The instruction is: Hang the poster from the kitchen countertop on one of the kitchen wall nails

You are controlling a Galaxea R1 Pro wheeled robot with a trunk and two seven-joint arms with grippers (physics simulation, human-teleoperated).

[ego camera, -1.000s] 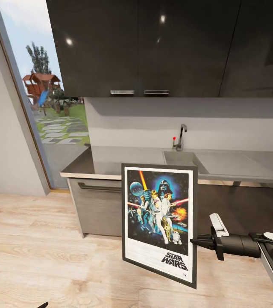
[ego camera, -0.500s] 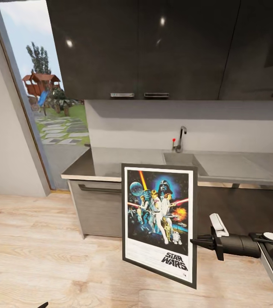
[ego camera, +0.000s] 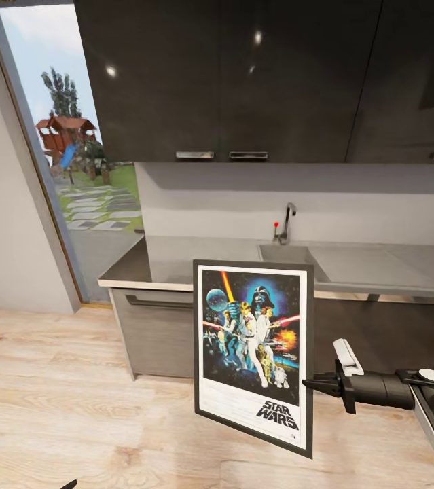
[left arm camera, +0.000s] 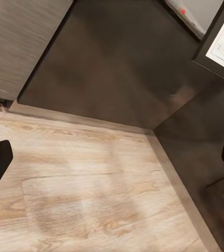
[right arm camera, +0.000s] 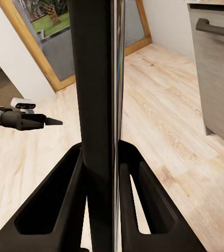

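My right end effector is clamped on the right edge of the poster, a flat, thin-framed rectangle held upright above the pale plank floor, in front of the matte grey counter. My left end effector is spread wide, holding nothing.

A matte black right end effector with pointed, tapering fingers is seen at the lower right of the head view. A white rectangular block is mounted above its black cylindrical wrist, followed by a white round cap and a pale-edged forearm. Hollow triangular black fingers are shown in the right wrist view.
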